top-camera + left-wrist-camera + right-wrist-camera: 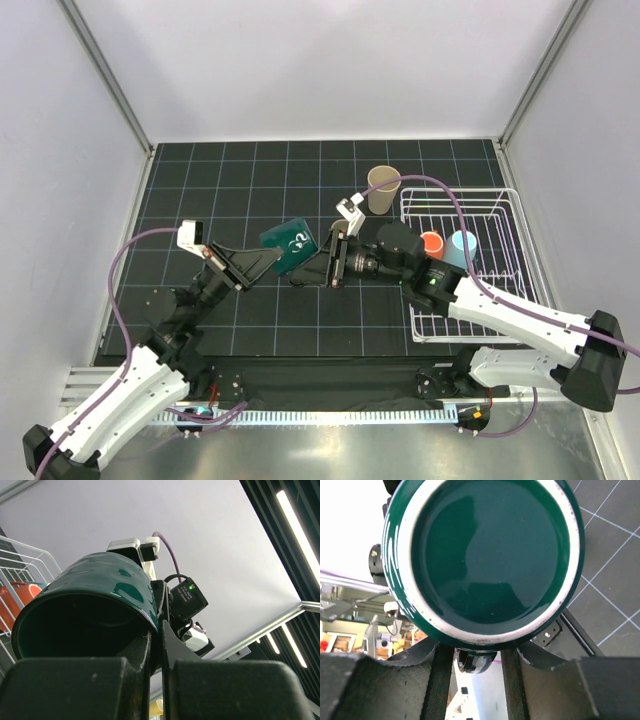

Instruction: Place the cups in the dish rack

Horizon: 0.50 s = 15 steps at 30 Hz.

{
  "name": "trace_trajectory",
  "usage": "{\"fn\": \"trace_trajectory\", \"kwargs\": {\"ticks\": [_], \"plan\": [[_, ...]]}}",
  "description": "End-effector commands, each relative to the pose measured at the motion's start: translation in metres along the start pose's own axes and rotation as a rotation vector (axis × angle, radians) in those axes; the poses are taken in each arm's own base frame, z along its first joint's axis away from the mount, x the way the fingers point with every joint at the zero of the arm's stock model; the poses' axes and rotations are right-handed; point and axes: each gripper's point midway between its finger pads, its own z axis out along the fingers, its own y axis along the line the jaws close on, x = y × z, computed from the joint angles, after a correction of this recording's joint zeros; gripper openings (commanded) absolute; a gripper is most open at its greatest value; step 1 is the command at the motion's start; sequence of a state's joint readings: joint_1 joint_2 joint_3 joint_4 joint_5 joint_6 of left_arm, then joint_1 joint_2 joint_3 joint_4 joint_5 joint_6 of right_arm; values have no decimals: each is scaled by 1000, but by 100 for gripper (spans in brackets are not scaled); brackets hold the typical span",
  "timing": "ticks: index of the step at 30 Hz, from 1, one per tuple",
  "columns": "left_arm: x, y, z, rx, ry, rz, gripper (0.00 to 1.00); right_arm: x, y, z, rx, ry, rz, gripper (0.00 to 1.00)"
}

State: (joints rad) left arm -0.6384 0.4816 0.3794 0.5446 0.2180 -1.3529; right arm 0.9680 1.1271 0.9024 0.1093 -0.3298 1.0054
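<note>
The left tool (157, 655) clamps the dark teal mug (290, 238) by its rim above the surface (200, 180), the right tool (476, 667) straddles its handle, grip unclear, and behind the right tool stand the beige tumbler (383, 190) and the dish rack (495, 225) holding the orange cup (431, 242) and light blue mug (463, 245).

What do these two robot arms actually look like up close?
The left arm and right arm match: white links between rounded black joints, a looping purple cable, a small white camera block at the wrist, and chunky matte-black fingers.

dark teal mug (288, 240), white rack (512, 215), orange cup (431, 242), beige tumbler (383, 188)
</note>
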Motion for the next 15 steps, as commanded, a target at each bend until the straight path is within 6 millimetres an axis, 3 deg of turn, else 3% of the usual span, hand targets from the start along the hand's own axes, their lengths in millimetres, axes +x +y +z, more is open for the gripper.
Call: {"fn": "trace_trajectory", "kwargs": {"ticks": [1,6,7,9,10,15], "plan": [[-4,-44,-5,173,-10,26,1,-19,11,6,-38,-93,13,42],[-4,-42,-7,180,-15,27,0,-22,7,11,-35,-114,49,41],[-4,-41,-7,178,-16,25,0,-23,8,11,-39,-119,50,36],[-3,-39,-7,176,-11,22,0,-24,6,12,-31,-125,54,11],[-2,-40,-7,180,-7,22,0,-26,3,13,-15,-141,53,4],[0,-23,-7,116,-5,-8,4,-28,-5,12,15,-154,16,4]]}}
